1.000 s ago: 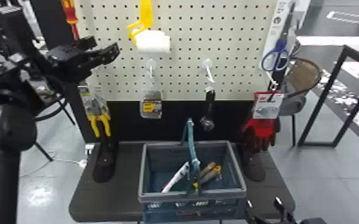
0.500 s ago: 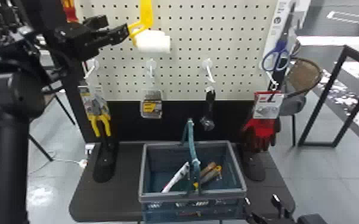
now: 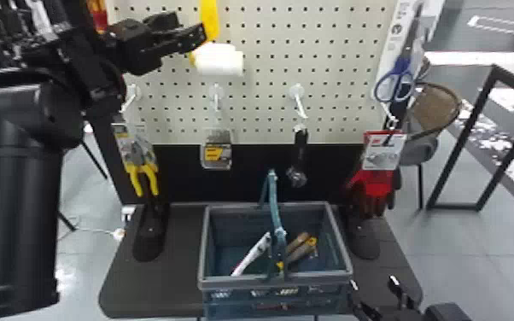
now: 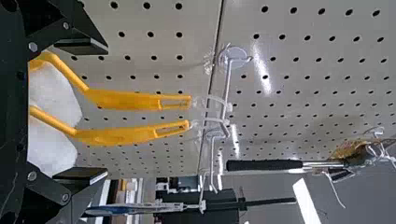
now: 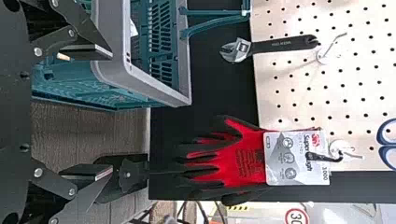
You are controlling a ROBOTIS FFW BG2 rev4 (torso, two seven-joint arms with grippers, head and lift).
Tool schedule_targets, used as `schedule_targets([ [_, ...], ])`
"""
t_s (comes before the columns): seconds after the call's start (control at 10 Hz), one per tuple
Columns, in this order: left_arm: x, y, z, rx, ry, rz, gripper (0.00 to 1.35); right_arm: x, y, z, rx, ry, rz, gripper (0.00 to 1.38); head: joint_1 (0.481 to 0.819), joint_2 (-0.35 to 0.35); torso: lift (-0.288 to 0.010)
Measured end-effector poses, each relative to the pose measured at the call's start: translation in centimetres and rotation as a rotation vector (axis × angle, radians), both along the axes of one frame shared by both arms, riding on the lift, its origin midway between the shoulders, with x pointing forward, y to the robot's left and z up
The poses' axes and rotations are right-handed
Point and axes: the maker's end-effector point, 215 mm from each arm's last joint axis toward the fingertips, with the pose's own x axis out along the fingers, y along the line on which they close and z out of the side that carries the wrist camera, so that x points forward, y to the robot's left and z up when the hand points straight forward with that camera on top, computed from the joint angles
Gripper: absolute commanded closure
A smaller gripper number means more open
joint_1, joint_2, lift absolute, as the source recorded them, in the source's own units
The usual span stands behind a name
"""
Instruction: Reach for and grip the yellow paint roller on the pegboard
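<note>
My left gripper (image 3: 191,26) stands open at the pegboard's upper left, its front finger beside or overlapping the yellow handle (image 3: 211,19) above a white roller (image 3: 219,60); contact cannot be told. In the left wrist view, two yellow paint rollers (image 4: 126,100) (image 4: 116,136) hang side by side from a clear hook, with white sleeves near the gripper's base. They lie between the spread fingers of the left gripper (image 4: 103,110). My right gripper (image 3: 373,283) is parked low, right of the basket; in its wrist view the right gripper (image 5: 112,112) is open, with nothing held.
The pegboard (image 3: 260,42) also holds pliers (image 3: 141,164), a packaged item (image 3: 217,149), an adjustable wrench (image 3: 299,153), blue-handled scissors (image 3: 400,77) and red gloves (image 3: 375,183). Below stands a basket (image 3: 209,279) with several tools inside, on a dark base (image 3: 158,290).
The left arm has moved right across the pegboard, bringing its open gripper from the roller's left side up to the yellow handle. The right gripper has shifted only slightly.
</note>
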Motion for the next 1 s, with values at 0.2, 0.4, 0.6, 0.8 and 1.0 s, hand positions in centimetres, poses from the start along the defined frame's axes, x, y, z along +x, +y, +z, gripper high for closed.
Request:
schedule_targets([
  [0.2, -0.2, -2.4, 0.7, -0.013, -0.007, -0.046, 0.35, 0.1, 0.0, -0.1, 0.0, 0.001, 0.001, 0.41, 0.549, 0.0, -0.1],
  [0.4, -0.5, -4.0, 0.9, 0.007, -0.014, -0.086, 0.51, 0.1, 0.0, 0.0, -0.001, 0.0, 0.002, 0.41, 0.549, 0.0, -0.1],
  [0.6, -0.1, -3.6, 1.0, 0.032, -0.028, -0.068, 0.9, 0.1, 0.0, -0.1, -0.002, 0.001, 0.001, 0.41, 0.549, 0.0, -0.1],
  [0.8, 0.0, -3.4, 1.2, 0.03, -0.045, -0.059, 1.23, 0.1, -0.1, -0.1, 0.0, 0.002, 0.001, 0.41, 0.549, 0.0, -0.1],
  [1.0, 0.1, -3.1, 1.1, 0.022, -0.048, -0.049, 1.19, 0.1, -0.1, -0.1, 0.0, 0.002, 0.001, 0.41, 0.549, 0.0, -0.1],
])
